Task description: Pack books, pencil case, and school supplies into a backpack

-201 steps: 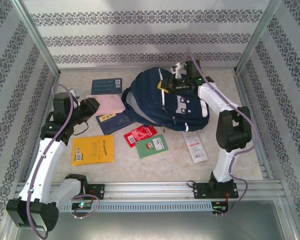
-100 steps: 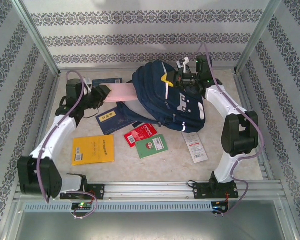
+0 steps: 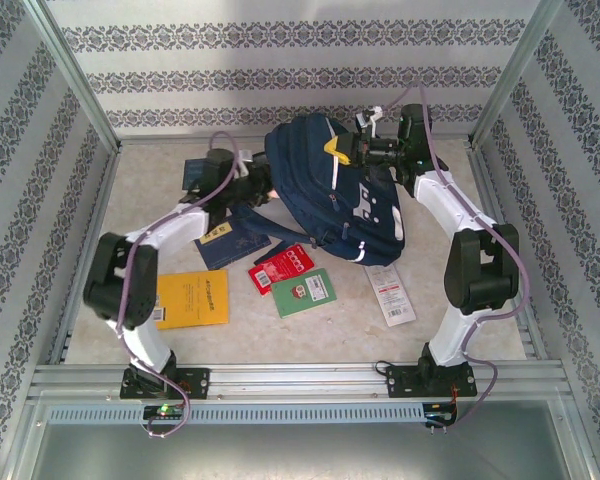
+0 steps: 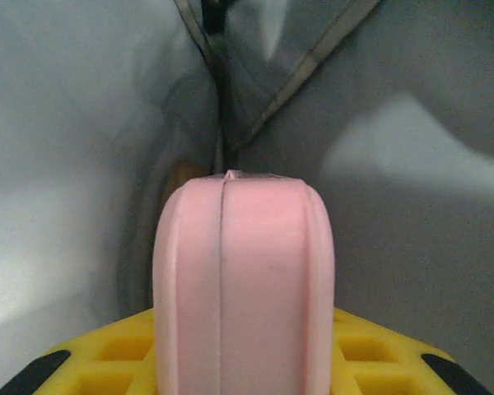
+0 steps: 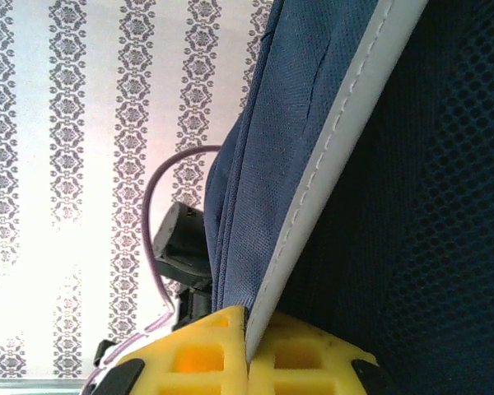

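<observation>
The navy backpack lay with its long axis diagonal. The left gripper, clamped on the pink pencil case, pointed it end-first inside the backpack. The right gripper pinched the backpack's edge.

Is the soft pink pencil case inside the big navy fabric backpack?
Partly in: the left gripper holds the pencil case, grey lining of the backpack around its tip.

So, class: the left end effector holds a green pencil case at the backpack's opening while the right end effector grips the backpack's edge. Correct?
No: the pencil case is pink, not green, as the left wrist view shows. The left end effector holds it at the backpack opening; the right end effector grips its edge.
</observation>
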`<state>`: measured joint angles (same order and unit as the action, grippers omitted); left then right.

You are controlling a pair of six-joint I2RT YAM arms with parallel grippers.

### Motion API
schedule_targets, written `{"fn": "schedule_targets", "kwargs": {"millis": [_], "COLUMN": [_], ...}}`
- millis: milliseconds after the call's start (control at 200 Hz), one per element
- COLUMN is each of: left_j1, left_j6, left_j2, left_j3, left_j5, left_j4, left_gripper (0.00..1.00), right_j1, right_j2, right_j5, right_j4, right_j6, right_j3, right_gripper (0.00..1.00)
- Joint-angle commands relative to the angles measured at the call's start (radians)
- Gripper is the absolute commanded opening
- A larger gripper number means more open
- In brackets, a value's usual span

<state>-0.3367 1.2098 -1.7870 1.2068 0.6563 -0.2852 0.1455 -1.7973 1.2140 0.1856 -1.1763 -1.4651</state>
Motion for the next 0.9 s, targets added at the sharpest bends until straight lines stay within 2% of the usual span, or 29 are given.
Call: {"fn": "schedule_targets", "kwargs": {"millis": [0,100,150,195,245,290,375,535,635,744,894], "left_j1": [-0.073,-0.136,-0.164,-0.185,-0.198,-0.202,-0.198,-0.157,-0.117,-0.075,-0.045], "left_j6": [0.037,0.051,0.054,0.051,0.053,0.054,0.03,-0.003,-0.032,-0.11,-0.262], "left_j2": [-0.086,-0.196,-0.244,-0.278,-0.301,-0.304,-0.277,-0.165,-0.061,0.068,0.223], "left_j3": [0.095,0.198,0.251,0.298,0.331,0.339,0.331,0.253,0.17,0.1,0.047], "left_j5": [0.027,0.019,0.013,0.009,-0.002,-0.014,-0.031,-0.04,-0.035,-0.038,-0.046], "left_j4": [-0.135,-0.131,-0.118,-0.087,-0.065,-0.057,-0.022,0.033,0.064,0.153,0.306], "left_gripper": [0.3,0.31,0.35,0.46,0.64,0.77,0.89,0.97,1.0,1.0,1.0], "right_j1": [-0.012,-0.017,-0.021,-0.024,-0.029,-0.032,-0.042,-0.067,-0.078,-0.082,-0.089], "right_j2": [0.079,0.076,0.069,0.062,0.055,0.049,0.047,0.056,0.077,0.081,0.063], "right_j5": [0.056,0.04,0.028,0.018,0.008,-0.005,-0.03,-0.071,-0.115,-0.159,-0.184], "right_j4": [0.154,0.153,0.154,0.152,0.153,0.152,0.147,0.071,-0.087,-0.252,-0.318], "right_j6": [-0.035,-0.043,-0.047,-0.051,-0.056,-0.057,-0.051,0.015,0.142,0.278,0.335], "right_j3": [-0.071,-0.088,-0.097,-0.107,-0.115,-0.119,-0.118,-0.12,-0.141,-0.18,-0.198], "right_gripper": [0.0,0.0,0.0,0.0,0.0,0.0,0.0,0.0,0.0,0.0,0.0]}}
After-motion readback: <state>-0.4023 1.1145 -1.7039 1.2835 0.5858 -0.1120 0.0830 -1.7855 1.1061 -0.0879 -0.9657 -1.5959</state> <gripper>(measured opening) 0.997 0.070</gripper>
